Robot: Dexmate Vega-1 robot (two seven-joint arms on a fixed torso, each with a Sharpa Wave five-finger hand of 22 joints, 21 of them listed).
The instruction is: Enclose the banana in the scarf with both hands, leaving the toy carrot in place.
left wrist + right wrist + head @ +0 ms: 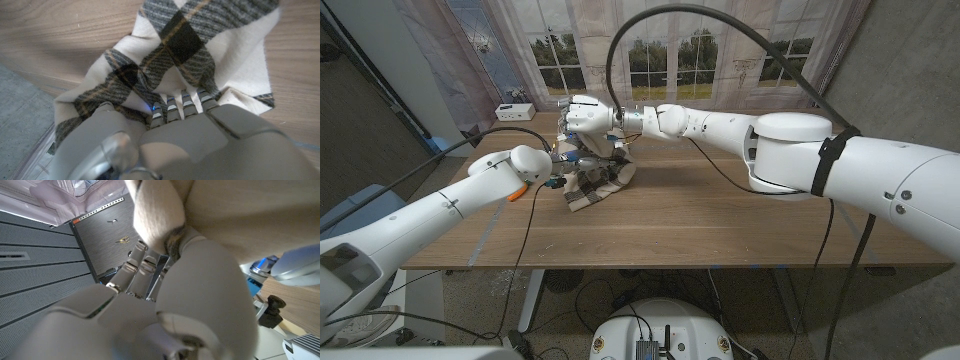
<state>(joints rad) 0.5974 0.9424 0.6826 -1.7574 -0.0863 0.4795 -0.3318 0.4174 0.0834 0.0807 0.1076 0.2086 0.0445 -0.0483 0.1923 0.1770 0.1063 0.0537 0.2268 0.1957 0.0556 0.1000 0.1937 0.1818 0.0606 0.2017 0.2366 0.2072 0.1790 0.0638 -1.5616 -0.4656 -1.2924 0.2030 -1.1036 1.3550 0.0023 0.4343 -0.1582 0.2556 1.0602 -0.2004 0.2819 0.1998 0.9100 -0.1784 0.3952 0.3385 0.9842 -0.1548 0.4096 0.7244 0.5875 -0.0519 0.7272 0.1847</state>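
Observation:
A plaid scarf [601, 181] in cream, grey and black lies bunched on the far left part of the wooden table [720, 220]. My right hand [588, 116] reaches across above it and grips a lifted cream fold of the scarf [155, 215]; the right hand [190, 280] is closed around that fold. My left hand [558, 168] is at the scarf's left edge, and the left hand [200, 145] has its fingers [171, 109] tucked into the folds of the scarf [185, 35]. An orange toy carrot [517, 193] peeks out beside my left forearm. The banana is hidden.
A small white box [514, 111] stands at the table's back left. Black cables [720, 170] trail over the tabletop from the right arm. Bare wood [60, 35] spreads to the right and the front of the scarf.

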